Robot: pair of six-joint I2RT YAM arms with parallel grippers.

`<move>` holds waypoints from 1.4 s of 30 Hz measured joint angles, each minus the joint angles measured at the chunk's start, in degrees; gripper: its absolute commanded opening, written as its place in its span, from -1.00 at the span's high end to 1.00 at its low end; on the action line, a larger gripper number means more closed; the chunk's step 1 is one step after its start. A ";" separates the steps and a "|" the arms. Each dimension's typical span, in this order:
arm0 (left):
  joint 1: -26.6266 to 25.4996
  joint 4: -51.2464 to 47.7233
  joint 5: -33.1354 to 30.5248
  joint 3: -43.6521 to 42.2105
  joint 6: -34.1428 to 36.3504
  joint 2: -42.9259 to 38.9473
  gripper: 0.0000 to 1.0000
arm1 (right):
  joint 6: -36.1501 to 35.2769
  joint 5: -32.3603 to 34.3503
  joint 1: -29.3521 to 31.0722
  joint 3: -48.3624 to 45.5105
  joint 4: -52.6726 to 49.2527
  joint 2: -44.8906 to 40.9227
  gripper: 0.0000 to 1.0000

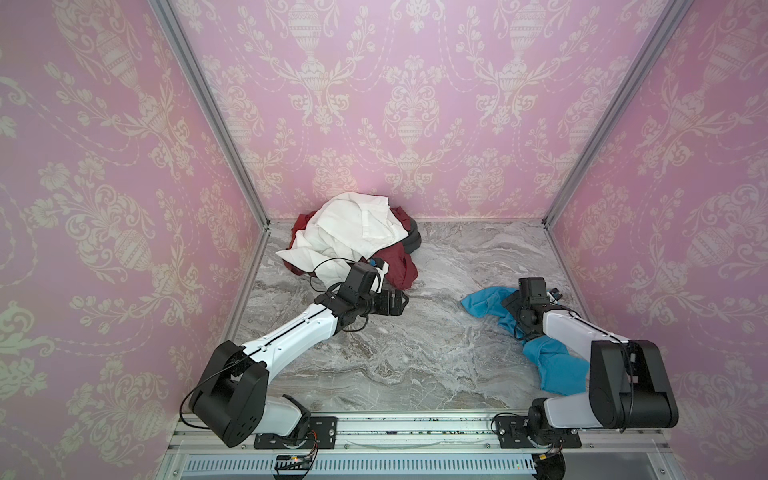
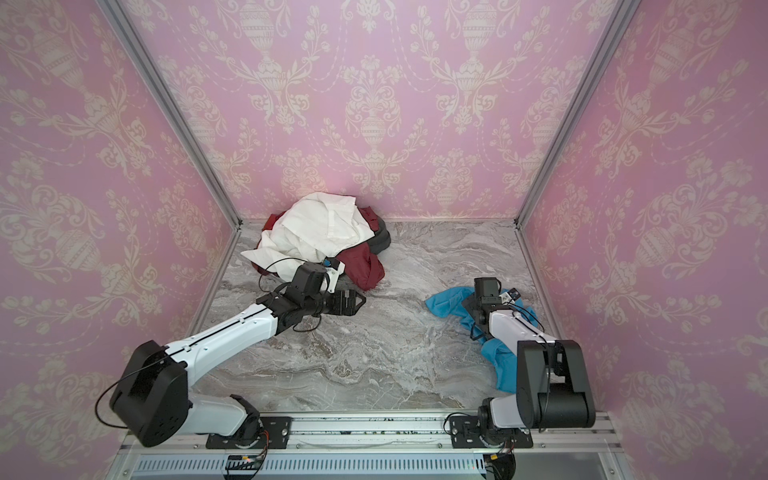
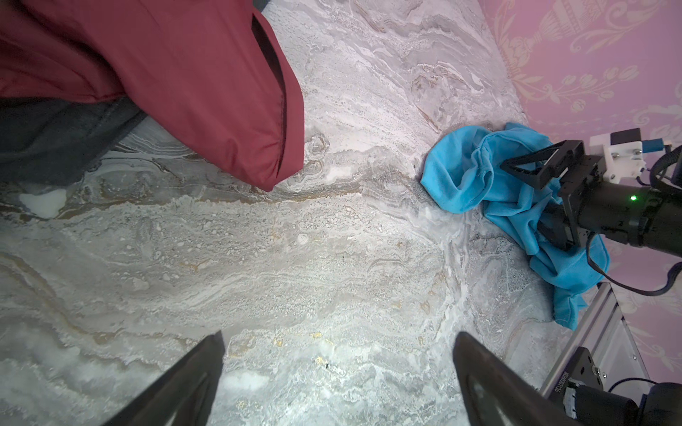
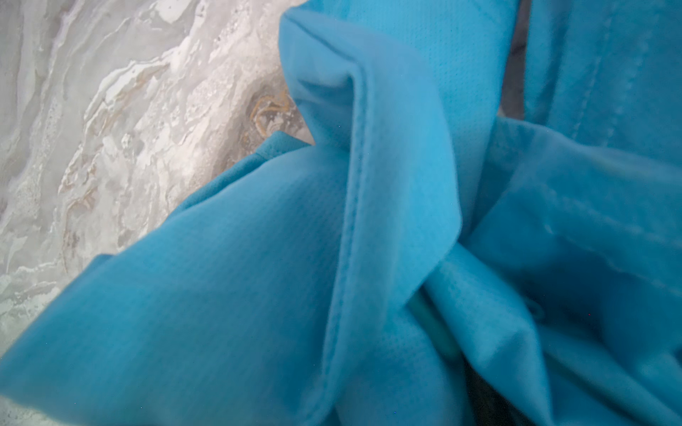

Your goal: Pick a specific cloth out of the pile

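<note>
left arm reaches forward and inward, stretched low, left hand (image 1: 400, 301) pointing toward the middle with its jaws spread wide. right arm is folded at the elbow, right hand (image 3: 528, 196) tipped downward, jaws likewise parted.

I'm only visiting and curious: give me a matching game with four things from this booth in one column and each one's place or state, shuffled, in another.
1. white shirt
2. dark red garment
3. turquoise cloth
4. left gripper

A. open, above bare marble table
B. lying apart from the pile, on the right
C. top of the pile
D. beneath the shirt, spilling frontward

Pairs: 1-C, 2-D, 3-B, 4-A
</note>
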 measured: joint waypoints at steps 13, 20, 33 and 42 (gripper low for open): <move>3.85 -6.51 -8.76 5.09 1.86 -2.08 -0.99 | -8.81 -3.85 0.31 2.80 -0.74 -18.43 -1.00; 11.61 -7.06 -20.15 5.68 7.50 -9.49 -0.99 | -25.35 -5.99 4.79 0.74 6.08 -28.98 -1.00; 29.14 19.89 -28.48 -20.87 18.12 -6.05 -0.99 | -45.46 -5.90 5.84 -13.38 30.95 -13.42 -1.00; 31.04 45.75 -26.77 -30.51 22.29 2.01 -0.99 | -50.66 -5.46 5.81 -18.43 49.75 -4.20 -1.00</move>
